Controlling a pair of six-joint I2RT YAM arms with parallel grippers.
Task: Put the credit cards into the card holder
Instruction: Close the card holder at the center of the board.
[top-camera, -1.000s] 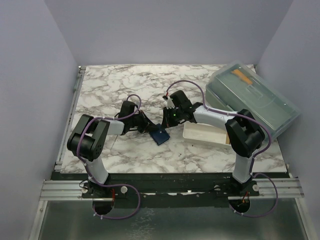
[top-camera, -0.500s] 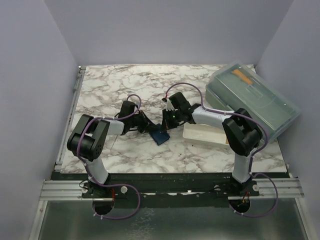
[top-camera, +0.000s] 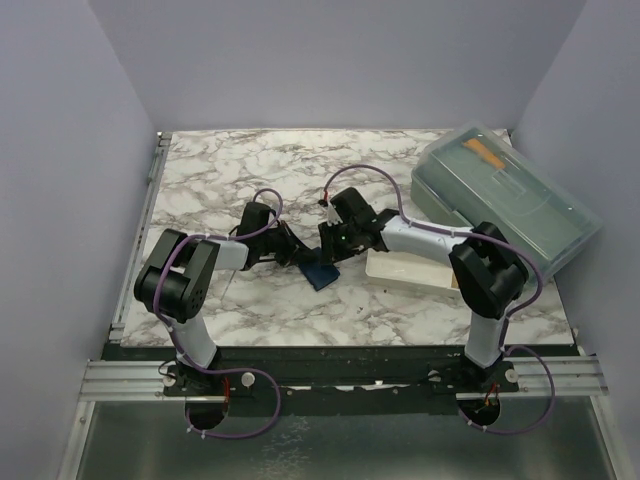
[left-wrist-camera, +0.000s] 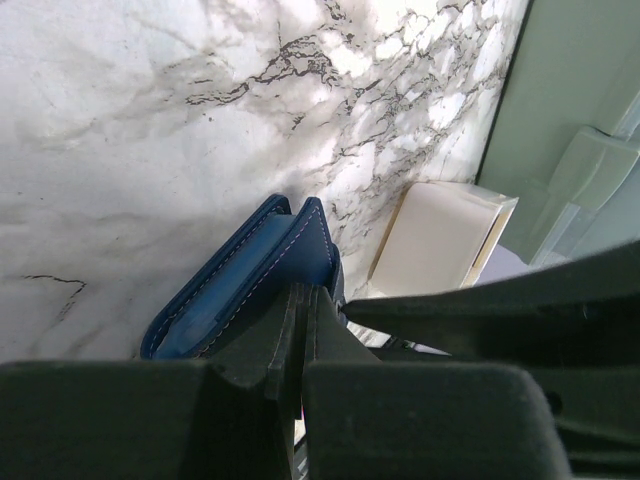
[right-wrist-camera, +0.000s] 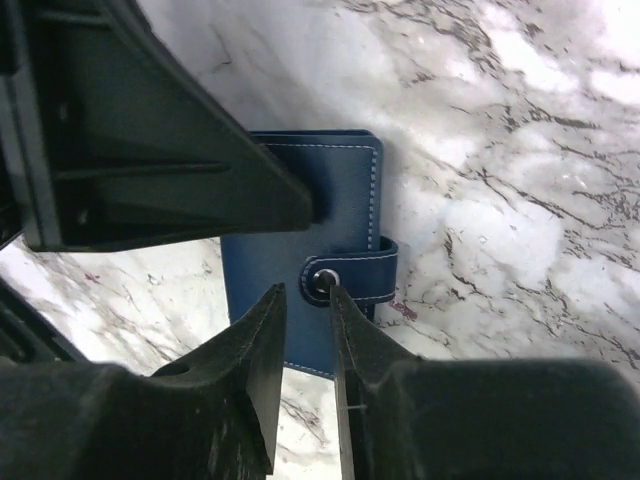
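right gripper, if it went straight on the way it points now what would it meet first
Most likely the card holder: the right gripper points down at its snap strap, with the snap showing between the fingertips. How near it is, the wrist view does not settle.

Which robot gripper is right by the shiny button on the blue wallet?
The right gripper: its fingertips frame the silver snap on the card holder. The left gripper touches the holder elsewhere, away from the snap.
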